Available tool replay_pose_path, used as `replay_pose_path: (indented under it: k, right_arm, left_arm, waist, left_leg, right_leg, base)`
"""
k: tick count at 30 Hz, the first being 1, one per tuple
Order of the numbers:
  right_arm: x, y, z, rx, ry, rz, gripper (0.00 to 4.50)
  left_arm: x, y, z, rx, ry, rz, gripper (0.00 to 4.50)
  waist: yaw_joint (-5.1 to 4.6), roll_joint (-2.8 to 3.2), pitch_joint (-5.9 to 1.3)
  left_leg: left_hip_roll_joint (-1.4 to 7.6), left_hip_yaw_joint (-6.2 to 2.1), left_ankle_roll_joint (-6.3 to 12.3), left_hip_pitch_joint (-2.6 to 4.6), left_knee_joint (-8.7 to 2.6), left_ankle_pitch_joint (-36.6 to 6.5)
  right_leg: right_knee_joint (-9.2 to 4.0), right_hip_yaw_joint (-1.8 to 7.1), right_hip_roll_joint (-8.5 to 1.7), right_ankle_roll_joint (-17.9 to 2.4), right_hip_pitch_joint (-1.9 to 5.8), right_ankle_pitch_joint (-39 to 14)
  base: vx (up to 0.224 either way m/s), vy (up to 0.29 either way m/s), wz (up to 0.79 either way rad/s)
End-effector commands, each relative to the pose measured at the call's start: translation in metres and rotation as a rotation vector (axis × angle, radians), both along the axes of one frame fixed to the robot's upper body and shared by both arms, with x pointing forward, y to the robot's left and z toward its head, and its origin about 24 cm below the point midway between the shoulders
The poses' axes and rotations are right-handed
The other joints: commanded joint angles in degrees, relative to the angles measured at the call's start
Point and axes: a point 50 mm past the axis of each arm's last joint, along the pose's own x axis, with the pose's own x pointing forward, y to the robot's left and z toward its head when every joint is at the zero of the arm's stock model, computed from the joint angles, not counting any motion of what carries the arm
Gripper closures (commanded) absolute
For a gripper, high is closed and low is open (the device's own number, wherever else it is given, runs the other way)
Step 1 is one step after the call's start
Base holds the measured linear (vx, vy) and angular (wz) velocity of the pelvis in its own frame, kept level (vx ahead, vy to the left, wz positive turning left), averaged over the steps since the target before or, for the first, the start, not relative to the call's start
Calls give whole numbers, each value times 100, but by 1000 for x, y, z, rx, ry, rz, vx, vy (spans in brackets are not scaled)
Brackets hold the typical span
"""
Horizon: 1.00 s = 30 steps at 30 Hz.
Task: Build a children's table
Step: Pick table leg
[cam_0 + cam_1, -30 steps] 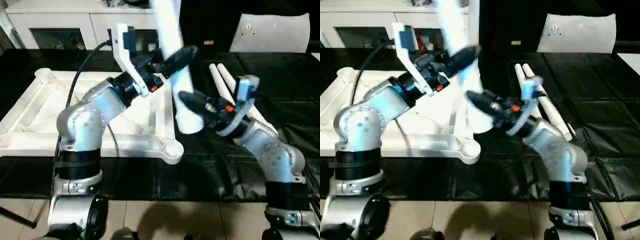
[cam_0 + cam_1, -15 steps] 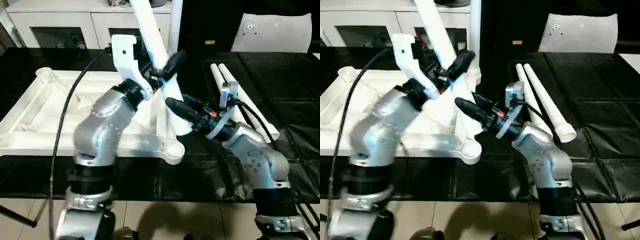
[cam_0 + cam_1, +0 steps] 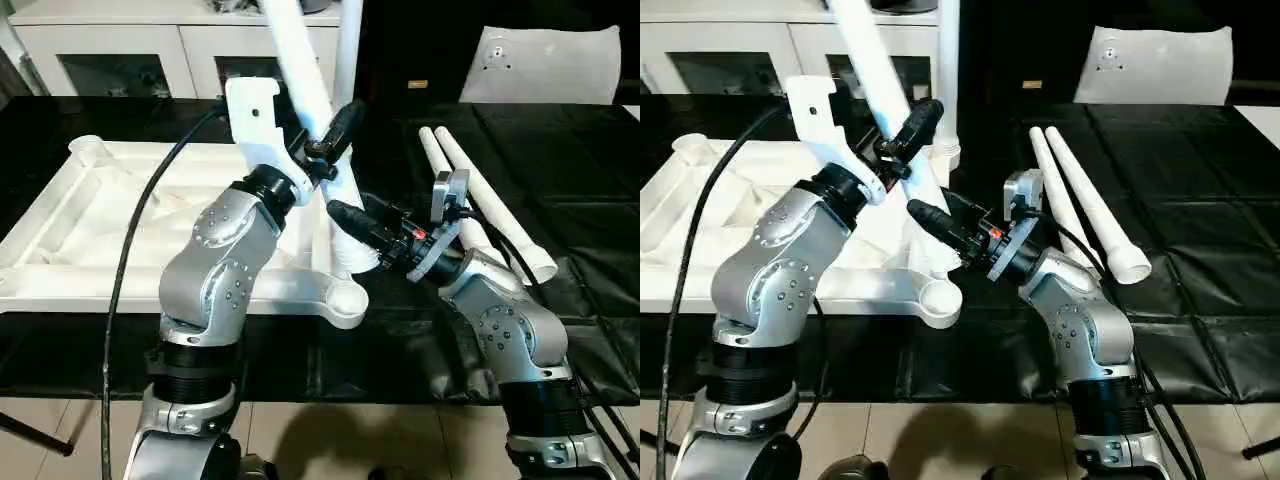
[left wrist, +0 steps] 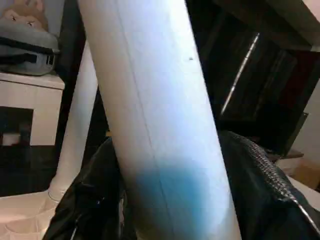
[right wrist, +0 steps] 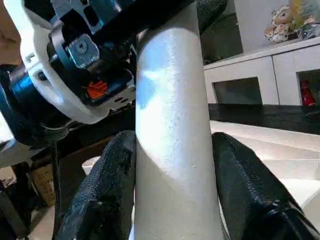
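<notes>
I see the work surface point(image 3: 300, 370) covered in a black, wrinkled, panelled sheet. Below its front edge lies a floor point(image 3: 330, 440) of pale tiles. Along the back stands a white cabinet point(image 3: 120, 45) with a dark open compartment, and beside it the background is dark. A flat white sheet point(image 3: 1155, 65) with a small round mark leans upright at the far back. In the left wrist view, a soft toy point(image 4: 22, 20) rests on a white cabinet top.
</notes>
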Motion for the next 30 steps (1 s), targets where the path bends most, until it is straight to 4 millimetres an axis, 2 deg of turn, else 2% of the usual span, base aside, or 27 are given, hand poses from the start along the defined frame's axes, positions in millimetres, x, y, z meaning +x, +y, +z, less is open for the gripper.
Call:
replay_pose_path:
  k: [1,9,14,18,20,23,25,27,28,29,30]
  right_arm:
    - [1,2,5,-6,-34,16,261]
    - [2,2,4,-10,-40,7,263]
    - [2,3,4,-17,-44,5,263]
    - [4,4,3,-42,-19,-12,263]
    - [4,4,3,-35,-7,0,193]
    - [6,-2,10,-28,-21,-5,187]
    - [8,-10,16,-9,-24,-7,154]
    - [9,-14,20,-4,-21,0,143]
    - [9,-16,21,-3,-18,4,130]
    - [9,-16,21,-3,-18,4,118]
    - [9,-18,23,-6,-12,19,108]
  left_arm:
    - [0,-1,-2,8,15,2,218]
    - [-1,0,-4,27,6,-10,254]
    - [1,4,-6,1,37,-4,258]
    - [4,10,-7,-34,63,-6,260]
    - [6,13,-7,-24,62,0,260]
    - [12,24,-7,5,67,-7,260]
    - [14,29,-7,7,79,-74,260]
    - [13,31,-7,-1,91,-123,260]
    - [13,31,-7,-3,94,-139,260]
    - [13,31,-7,-3,94,-139,260]
    - [12,31,-7,-12,95,-176,260]
  waist:
    - [-23,0,-469]
    - [-30,8,-464]
    - [-27,22,-471]
    - [-34,10,-470]
    - [-35,12,-469]
    - [-49,14,-468]
    - [-54,13,-475]
    - [-54,24,-488]
    - [-64,-37,-487]
    - [-36,3,-490]
    - [-29,-2,-490]
  left_leg:
    - [169,-54,155,74,-377,-855]
    - [169,-55,161,72,-377,-894]
    - [172,-56,144,79,-373,-885]
    - [157,-52,152,75,-370,-850]
    - [159,-53,161,78,-372,-867]
    - [141,-55,154,89,-379,-892]
    - [129,-49,137,106,-368,-835]
    - [145,-47,131,101,-360,-707]
    - [143,-37,152,96,-359,-668]
    - [152,-36,183,101,-354,-630]
    - [149,-28,201,103,-350,-653]
  right_leg:
    - [-435,180,-348,-936,317,-1134]
    - [-438,178,-344,-956,324,-1130]
    - [-424,179,-347,-979,324,-1063]
    - [-421,176,-338,-1004,330,-1021]
    - [-426,177,-335,-985,331,-1054]
    - [-425,171,-320,-913,322,-1139]
    - [-420,177,-325,-887,325,-1173]
    - [-384,174,-325,-1003,327,-934]
    - [-385,176,-319,-1027,335,-872]
    - [-371,179,-331,-1097,322,-820]
    - [-376,178,-331,-1120,324,-830]
  base:
    - [0,0,0]
    - [0,0,0]
    - [0,0,0]
    - [0,0,0]
    - [0,0,0]
    - [0,0,0]
    - [0,0,0]
    - [0,0,0]
    - [0,0,0]
    - [0,0,0]
    - [0,0,0]
